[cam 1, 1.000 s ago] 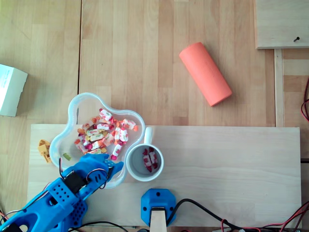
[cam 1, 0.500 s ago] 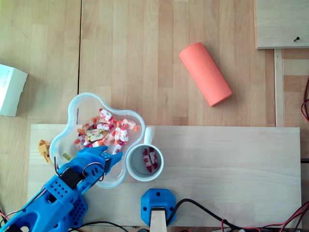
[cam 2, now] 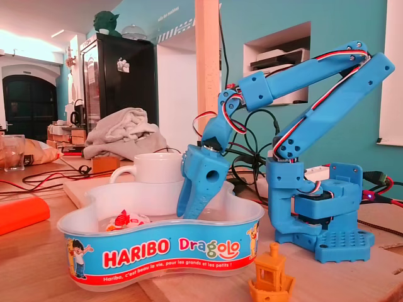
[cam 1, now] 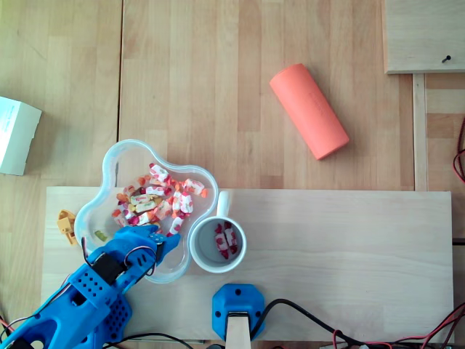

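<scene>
My blue gripper (cam 1: 161, 237) points down into the near side of a translucent Haribo tub (cam 1: 110, 166) that holds several wrapped candies (cam 1: 156, 201). In the fixed view the gripper (cam 2: 191, 212) hangs with its tips just above the tub's floor, to the right of the candies (cam 2: 124, 220). The fingers show apart from above, and I cannot make out anything held between them. A white mug (cam 1: 216, 243) with a few candies inside stands right beside the tub; in the fixed view the mug (cam 2: 154, 168) is behind it.
An orange foam cylinder (cam 1: 309, 110) lies on the far table. A white box (cam 1: 16, 135) sits at the left edge. A small orange boat figure (cam 2: 272, 274) stands by the tub on the board. The arm's blue base (cam 1: 238, 308) is at the board's front.
The gripper has moved only slightly left and down, still over the tub's front part near the mug. Mug, tub and cylinder have stayed put.
</scene>
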Available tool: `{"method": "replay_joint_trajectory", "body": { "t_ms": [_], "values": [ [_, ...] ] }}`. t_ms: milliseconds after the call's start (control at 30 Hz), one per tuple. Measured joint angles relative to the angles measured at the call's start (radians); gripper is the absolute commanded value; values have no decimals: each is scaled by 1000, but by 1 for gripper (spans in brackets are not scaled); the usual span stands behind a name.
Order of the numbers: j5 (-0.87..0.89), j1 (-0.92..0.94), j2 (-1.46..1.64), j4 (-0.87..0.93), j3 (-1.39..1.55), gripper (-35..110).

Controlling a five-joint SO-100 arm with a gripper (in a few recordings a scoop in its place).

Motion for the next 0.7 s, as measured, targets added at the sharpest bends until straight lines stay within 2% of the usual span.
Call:
{"method": "replay_joint_trajectory", "body": {
  "t_ms": [300,700],
  "values": [
    [9,84,0,0,0,21],
    [64,84,0,0,0,21]
  ]
}}
